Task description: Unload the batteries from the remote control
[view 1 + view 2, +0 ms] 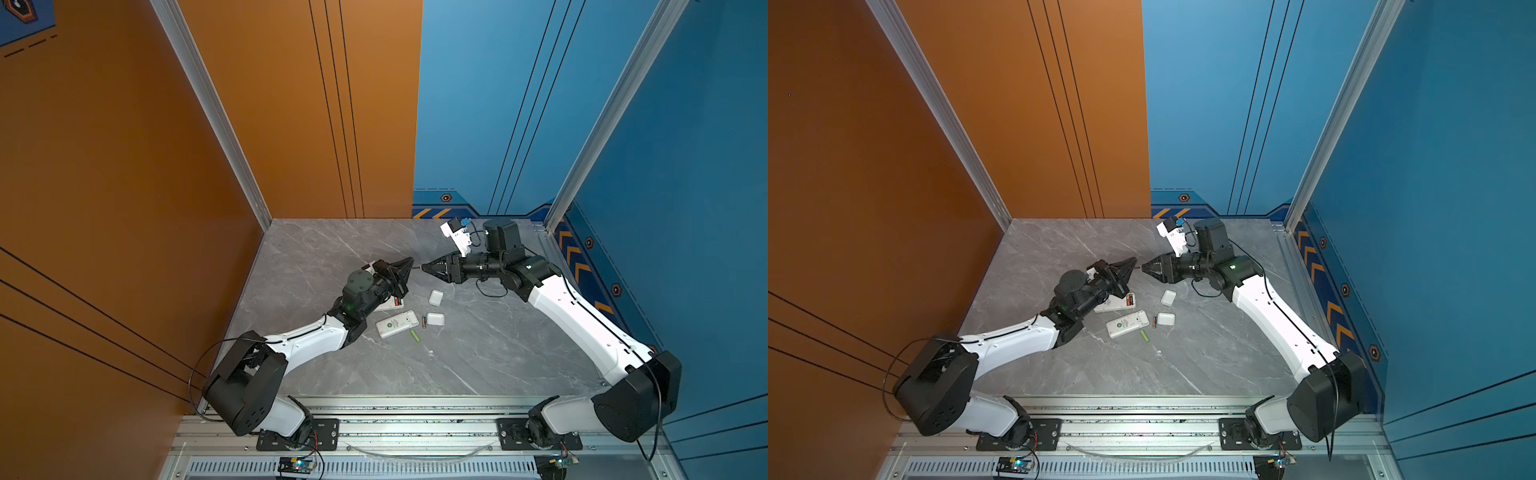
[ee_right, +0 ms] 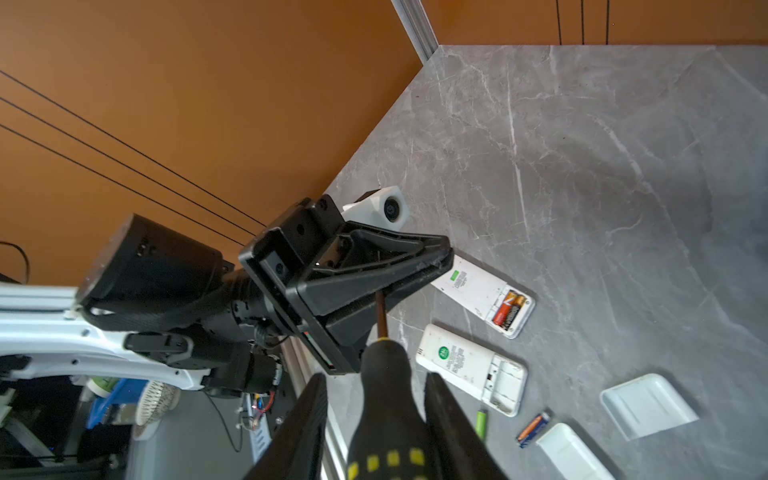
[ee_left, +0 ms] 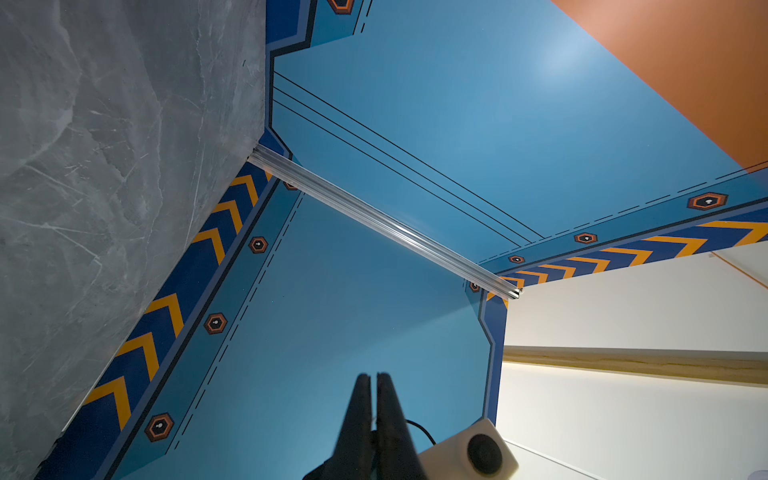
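Batteries [image 2: 509,309] were split: green battery [image 2: 481,420] and dark battery [image 2: 533,428] lay loose on the grey marble table [image 1: 498,353], orange wall [image 1: 124,166] at left, blue wall [image 1: 498,104] behind and right. Two more sat in the open bay of the far remote [image 2: 469,286]. The near remote [image 2: 461,361] had an empty bay, two lids [image 2: 648,405] beside it. Left claw [image 2: 448,255] was pinched together on the screwdriver [image 2: 386,415] shaft. Right claw [image 1: 424,268] straddled its handle, grip unclear.
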Tool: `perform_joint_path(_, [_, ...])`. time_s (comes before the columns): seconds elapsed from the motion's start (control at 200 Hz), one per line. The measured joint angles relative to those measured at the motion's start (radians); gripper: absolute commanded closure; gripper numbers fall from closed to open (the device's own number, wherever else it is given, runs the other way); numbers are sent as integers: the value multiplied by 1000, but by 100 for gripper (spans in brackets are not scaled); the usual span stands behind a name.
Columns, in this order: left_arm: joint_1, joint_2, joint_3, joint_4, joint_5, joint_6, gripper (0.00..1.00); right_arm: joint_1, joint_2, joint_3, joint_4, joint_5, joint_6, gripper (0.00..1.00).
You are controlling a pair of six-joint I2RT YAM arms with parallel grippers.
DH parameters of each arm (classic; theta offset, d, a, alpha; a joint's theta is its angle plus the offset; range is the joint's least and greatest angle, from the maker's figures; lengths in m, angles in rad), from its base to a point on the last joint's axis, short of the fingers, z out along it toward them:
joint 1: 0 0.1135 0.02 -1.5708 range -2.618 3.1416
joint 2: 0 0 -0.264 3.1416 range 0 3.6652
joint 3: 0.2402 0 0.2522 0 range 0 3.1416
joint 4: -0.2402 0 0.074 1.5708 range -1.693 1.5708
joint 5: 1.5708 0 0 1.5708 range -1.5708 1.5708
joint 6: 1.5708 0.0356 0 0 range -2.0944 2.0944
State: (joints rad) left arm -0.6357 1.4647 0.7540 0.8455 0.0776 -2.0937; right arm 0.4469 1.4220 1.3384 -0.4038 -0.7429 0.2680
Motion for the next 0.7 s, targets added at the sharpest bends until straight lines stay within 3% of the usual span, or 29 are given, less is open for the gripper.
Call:
perform_joint_path(0.155, [0, 2, 0, 3, -1, -1, 100, -4, 7, 2, 3, -16, 6, 100])
perform_joint_path(0.2, [0, 2, 0, 3, -1, -1, 99, -4, 7, 3, 2, -16, 6, 100])
perform_joint_path(0.27, [2, 2, 0, 5, 5, 0, 55, -3, 8, 7, -5, -15, 8, 100])
perform_joint_path(0.295, [2, 3, 1, 8, 13, -1, 44, -2, 8, 9, -9, -12, 10, 100])
perform_joint_path(0.365, [16, 6, 7, 11, 54, -1, 22, 8, 7, 9, -30, 0, 14, 100])
perform_joint_path(0.47, [95, -9, 11, -42, 159, 8, 1, 23, -5, 11, -93, 93, 37, 100])
perform_joint_path(0.565, [229, -71, 13, -235, 255, 98, 2, 40, -40, 37, -187, 216, 63, 100])
perform_joint_path(0.701, [429, -196, 92, -664, 330, 401, 2, 87, -135, 72, -324, 396, 97, 100])
